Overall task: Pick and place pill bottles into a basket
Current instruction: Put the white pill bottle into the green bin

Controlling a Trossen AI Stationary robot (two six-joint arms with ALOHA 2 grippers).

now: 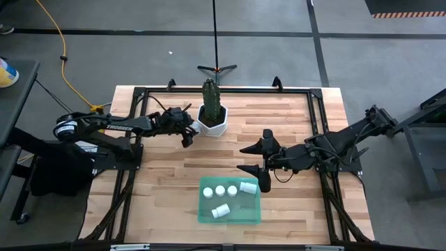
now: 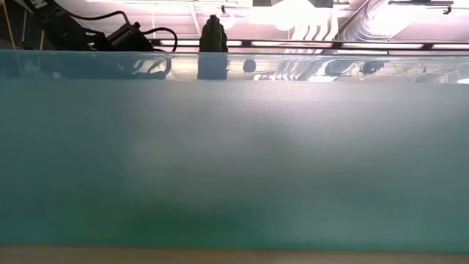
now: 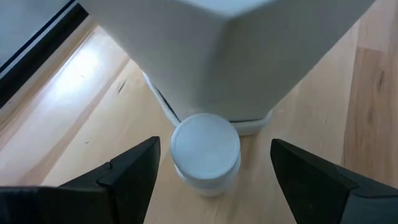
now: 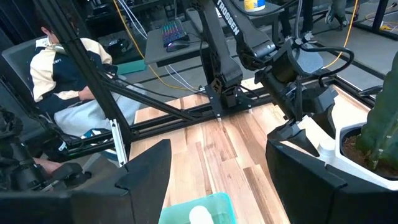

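At the table's six o'clock edge in the high view sits the green basket (image 1: pixel 230 216), with five pill bottles (image 1: pixel 220 189) inside: three standing in a row toward twelve o'clock, one lying at the two o'clock corner, one lying nearer the middle. The right gripper (image 1: pixel 252 158) hovers just off the basket's one o'clock corner, fingers partly open, holding nothing. The left gripper (image 1: pixel 188 132) reaches to the nine o'clock side of the white plant pot (image 1: pixel 212 120).

In the low view the basket's translucent wall (image 2: pixel 234 161) fills nearly everything; the cactus (image 2: pixel 213 34) peeks above it.

In the left wrist view the sixth bottle (image 3: pixel 206 152) stands upright on the wooden table (image 3: pixel 87 124), touching the pot's base (image 3: pixel 230 56), between the spread fingers (image 3: pixel 134 171), which do not touch it.

In the right wrist view a seated person (image 4: pixel 68 81) shows beyond the table, and the left gripper (image 4: pixel 298 127) sits beside the pot.
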